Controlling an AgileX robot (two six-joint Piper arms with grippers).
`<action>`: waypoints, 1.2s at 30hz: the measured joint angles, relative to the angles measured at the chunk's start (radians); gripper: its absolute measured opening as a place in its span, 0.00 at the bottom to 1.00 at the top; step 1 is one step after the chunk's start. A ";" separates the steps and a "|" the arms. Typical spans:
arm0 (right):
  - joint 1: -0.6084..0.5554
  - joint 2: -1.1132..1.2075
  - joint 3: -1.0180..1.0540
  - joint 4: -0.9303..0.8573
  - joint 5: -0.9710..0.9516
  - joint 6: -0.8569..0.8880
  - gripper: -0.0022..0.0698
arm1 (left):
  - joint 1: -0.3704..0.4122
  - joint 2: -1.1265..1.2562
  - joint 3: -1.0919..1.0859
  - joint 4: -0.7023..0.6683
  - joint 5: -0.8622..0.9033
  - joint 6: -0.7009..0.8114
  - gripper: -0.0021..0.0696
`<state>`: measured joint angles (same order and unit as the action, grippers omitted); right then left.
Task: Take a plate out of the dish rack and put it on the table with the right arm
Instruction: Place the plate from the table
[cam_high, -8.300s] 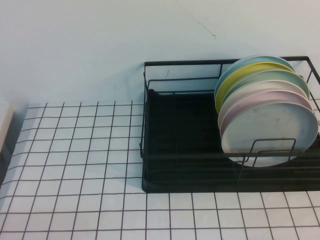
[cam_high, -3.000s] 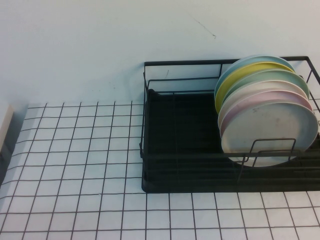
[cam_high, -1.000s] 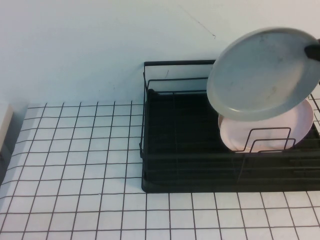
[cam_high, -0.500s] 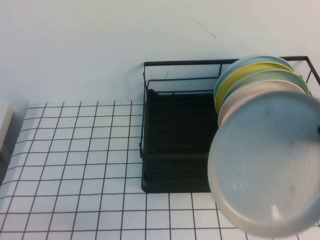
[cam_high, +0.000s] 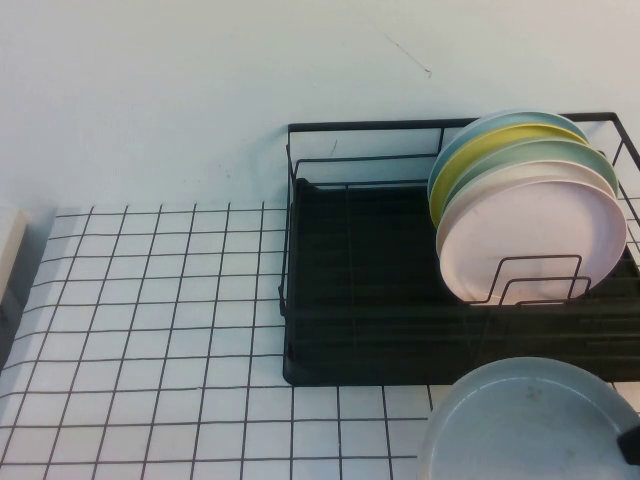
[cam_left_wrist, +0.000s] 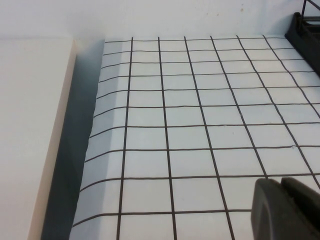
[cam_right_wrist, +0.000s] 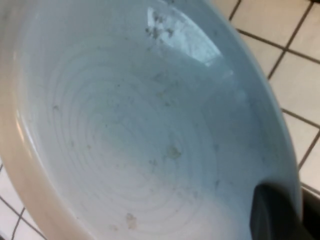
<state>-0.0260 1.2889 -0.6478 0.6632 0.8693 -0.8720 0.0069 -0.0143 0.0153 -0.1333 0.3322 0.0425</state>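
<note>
High view: white gridded table (cam_high: 150, 330), pale wall (cam_high: 200, 90) behind.

No text, label, brand, number or sign can be read anywhere in these views: the plates, the rack and the tiled surface carry only plain colour, faint specks and a grid of black lines.

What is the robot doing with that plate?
The right gripper, at the table's near right corner, is shut on the rim of the grey-white plate and holds it low over the table, in front of the dish rack. The other plates stand in the rack. The left gripper waits over the table's left side.
</note>
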 joint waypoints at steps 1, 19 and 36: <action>0.000 0.020 0.009 0.000 -0.020 0.011 0.07 | 0.000 0.000 0.000 0.000 0.000 0.000 0.02; 0.000 0.278 0.006 -0.063 -0.200 0.093 0.14 | 0.000 0.000 0.000 0.000 0.000 0.000 0.02; 0.010 0.258 -0.185 -0.034 0.090 0.056 0.19 | 0.000 0.000 0.000 0.000 0.000 0.000 0.02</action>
<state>-0.0164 1.5470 -0.8331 0.6289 0.9596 -0.8155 0.0069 -0.0143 0.0153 -0.1333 0.3322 0.0425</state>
